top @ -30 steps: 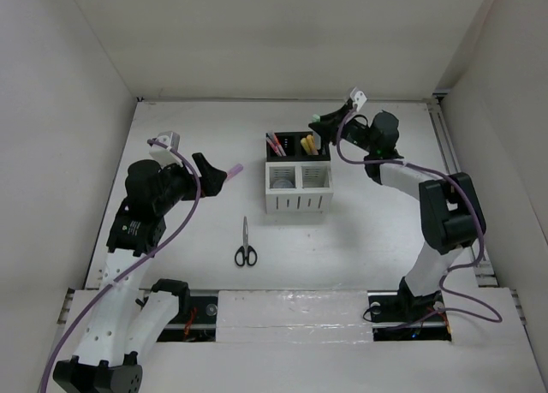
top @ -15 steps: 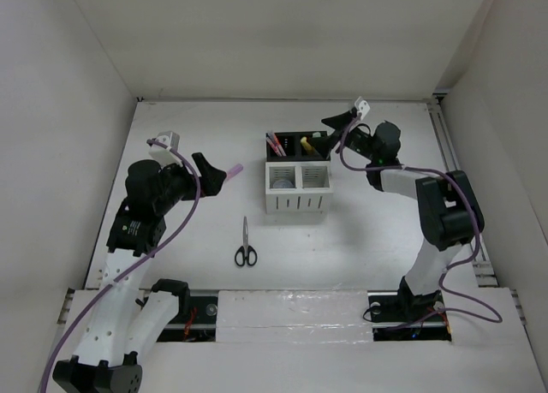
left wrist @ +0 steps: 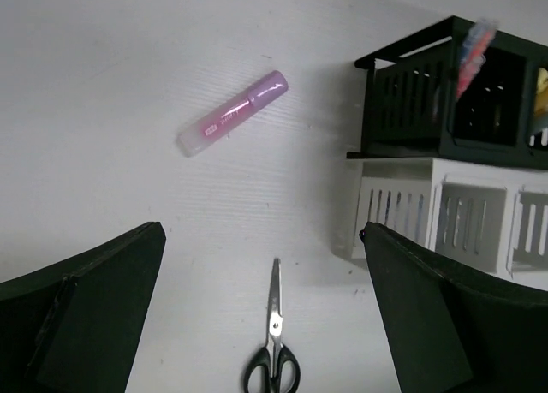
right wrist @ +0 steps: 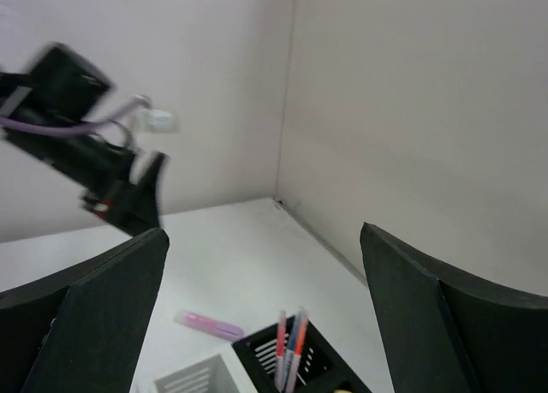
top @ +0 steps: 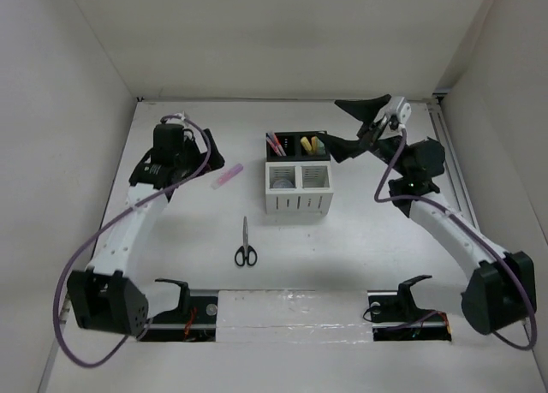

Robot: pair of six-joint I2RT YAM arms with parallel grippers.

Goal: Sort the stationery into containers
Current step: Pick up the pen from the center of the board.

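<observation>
A pink highlighter (top: 227,175) (left wrist: 233,113) lies on the table, left of the containers. Black-handled scissors (top: 245,246) (left wrist: 274,346) lie nearer the front. The black container (top: 297,145) (left wrist: 454,93) holds thin pens (top: 275,141) (right wrist: 289,346) in its left slot and a yellow highlighter (top: 308,145) in its right slot. The white container (top: 298,189) (left wrist: 445,222) joins it in front. My left gripper (top: 204,153) (left wrist: 261,230) hangs open and empty, back-left of the pink highlighter. My right gripper (top: 353,128) (right wrist: 261,235) is open and empty, raised to the right of the black container.
White walls enclose the table on the left, back and right. A rail (top: 445,145) runs along the right edge. In the right wrist view the left arm (right wrist: 86,153) shows at the far side.
The right gripper has opened and lifted back to the right, away from the black container. The left arm has stretched toward the back, and its gripper now stands behind the pink highlighter.
</observation>
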